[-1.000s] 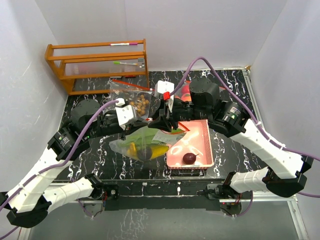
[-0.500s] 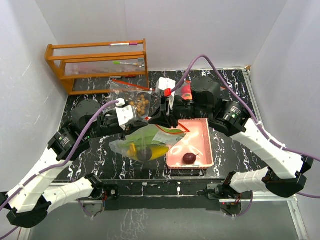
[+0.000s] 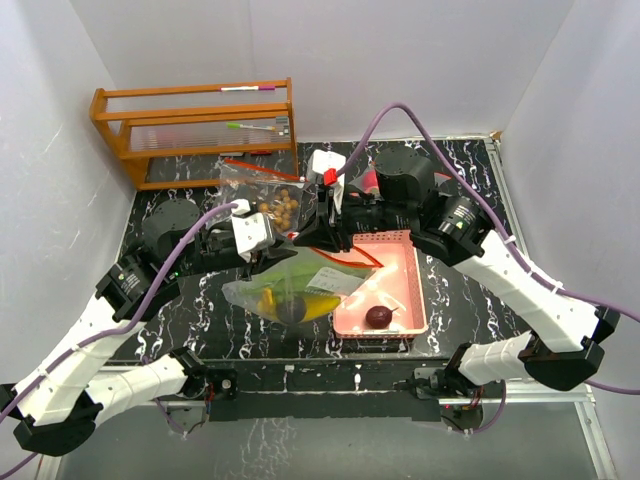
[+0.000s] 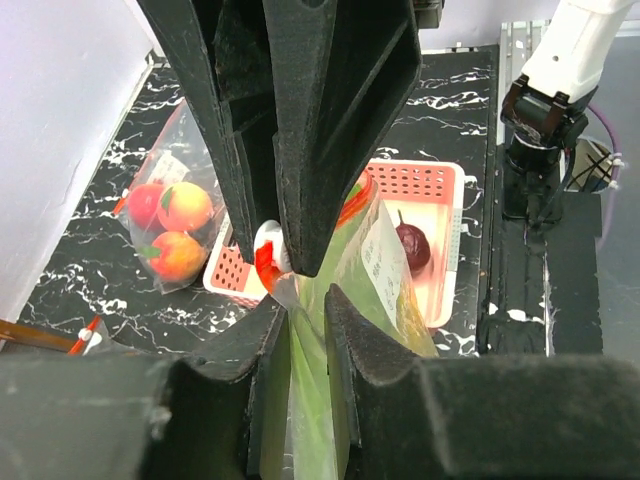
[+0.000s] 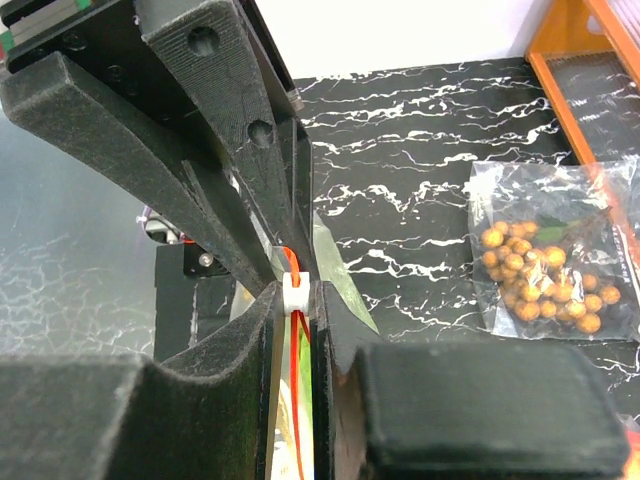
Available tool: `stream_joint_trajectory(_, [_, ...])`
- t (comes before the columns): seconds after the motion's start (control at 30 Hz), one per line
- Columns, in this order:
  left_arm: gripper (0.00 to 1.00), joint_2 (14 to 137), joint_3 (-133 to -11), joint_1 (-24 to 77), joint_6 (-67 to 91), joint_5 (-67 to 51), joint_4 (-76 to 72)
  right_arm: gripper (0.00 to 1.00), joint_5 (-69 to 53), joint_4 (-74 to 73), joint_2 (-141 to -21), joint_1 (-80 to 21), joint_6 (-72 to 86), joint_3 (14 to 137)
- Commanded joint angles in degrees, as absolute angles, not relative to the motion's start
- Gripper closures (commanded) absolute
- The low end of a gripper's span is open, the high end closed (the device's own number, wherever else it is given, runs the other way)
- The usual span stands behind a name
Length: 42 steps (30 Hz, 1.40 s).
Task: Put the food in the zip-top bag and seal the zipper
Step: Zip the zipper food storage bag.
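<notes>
The zip-top bag (image 3: 300, 285) hangs from my grippers above the table, holding yellow bananas (image 3: 315, 303), a green cucumber and a dark purple fruit (image 3: 291, 308). My left gripper (image 3: 268, 257) is slightly open around the bag's top edge, and in the left wrist view (image 4: 305, 300) the clear green film is between its pads. My right gripper (image 3: 322, 243) meets it from the right and is shut on the white zipper slider (image 5: 295, 290) with the red zipper strip below it. Another dark purple fruit (image 3: 378, 317) lies in the pink basket (image 3: 405, 265).
A bag of tan longans (image 3: 277, 203) lies behind the grippers. A bag of red and orange fruits (image 4: 168, 228) sits behind the right arm. A wooden rack (image 3: 200, 125) stands at the back left. White walls enclose three sides.
My right gripper has closed on the zipper. The left gripper has held its place.
</notes>
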State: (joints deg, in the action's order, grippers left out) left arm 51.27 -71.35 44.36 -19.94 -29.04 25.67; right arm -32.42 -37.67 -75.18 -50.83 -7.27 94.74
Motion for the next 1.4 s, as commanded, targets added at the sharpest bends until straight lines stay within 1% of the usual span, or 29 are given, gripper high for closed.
stream_joint_trajectory(0.0, [0.82, 50.9, -72.6, 44.3, -21.2, -32.4, 23.5, 0.85, -33.7, -36.0, -74.4, -50.6, -7.3, 97.8])
stream_joint_trajectory(0.1, [0.82, 51.7, -73.1, 44.3, -20.9, -31.9, 24.0, 0.85, -34.3, -36.9, -74.4, -50.6, -7.8, 97.6])
stream_joint_trajectory(0.13, [0.84, 51.9, -73.1, 44.3, -21.0, -31.9, 24.0, 0.85, -34.6, -37.0, -74.3, -50.6, -7.9, 97.6])
stream_joint_trajectory(0.2, [1.00, 52.1, -73.0, 44.3, -21.3, -32.3, 24.0, 0.85, -35.1, -37.2, -74.1, -50.6, -8.0, 97.6])
stream_joint_trajectory(0.43, [1.00, 53.0, -73.9, 44.3, -21.1, -34.1, 24.0, 0.85, -35.3, -38.3, -74.2, -50.6, -8.6, 97.7])
stream_joint_trajectory(0.5, [1.00, 52.7, -74.4, 44.3, -19.9, -31.8, 23.3, 0.85, -34.4, -39.4, -74.3, -50.6, -8.9, 97.7])
stream_joint_trajectory(0.63, [1.00, 51.7, -75.1, 44.3, -18.3, -23.8, 22.2, 0.85, -30.8, -40.3, -73.3, -50.6, -8.9, 96.0])
stream_joint_trajectory(0.7, [1.00, 51.6, -75.4, 44.3, -18.4, -21.9, 22.5, 0.85, -28.7, -40.3, -72.6, -50.6, -8.9, 95.0])
stream_joint_trajectory(1.37, [1.00, 50.3, -77.2, 44.3, -17.5, -19.2, 21.9, 0.85, -18.0, -43.7, -73.9, -50.6, -9.0, 92.7])
